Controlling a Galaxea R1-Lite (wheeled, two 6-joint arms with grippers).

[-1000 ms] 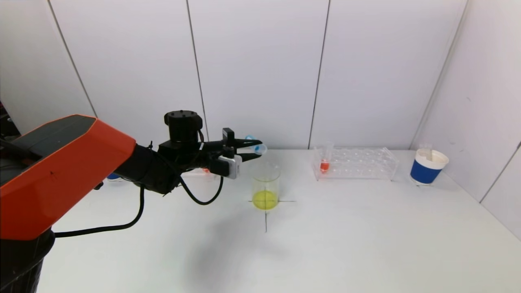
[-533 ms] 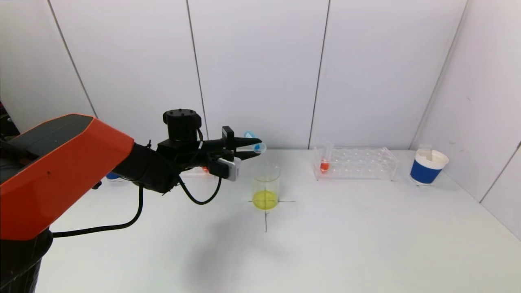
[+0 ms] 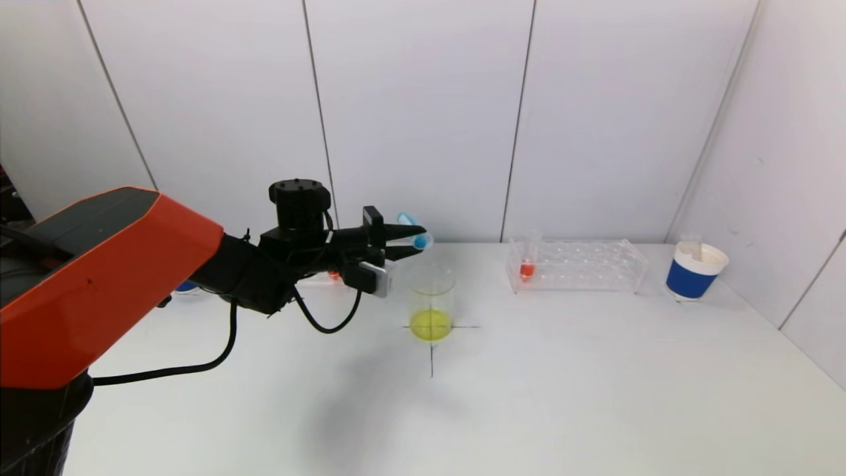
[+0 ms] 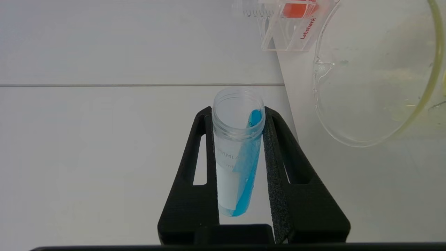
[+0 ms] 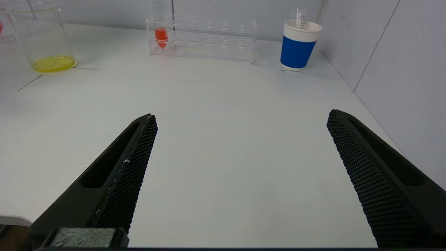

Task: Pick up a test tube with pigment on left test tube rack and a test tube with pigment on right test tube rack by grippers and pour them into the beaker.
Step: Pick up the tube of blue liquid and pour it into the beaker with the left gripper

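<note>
Now, what you have in front of you:
Left gripper: your left arm reaches out above the table, fingers pinching the blue tube from both sides.
Blue tube: tipped over near level in the head view, open mouth toward the beaker; it sits up and just to the left of the beaker's rim. In the left wrist view you see blue pigment lying along one inner wall up to the mouth.
Beaker: upright on a cross mark, a shallow yellow pool at the bottom; you can see no blue in it.
Right gripper: over bare table on your right side, fingers spread wide, holding nothing.
Right rack: clear, near the back wall right of the beaker; the red tube stands upright in its left end.
Left rack: mostly hidden behind your left arm; only a bit of clear plastic and a red spot show.
Cup: blue with a white rim, right of the right rack, near the side wall.
</note>
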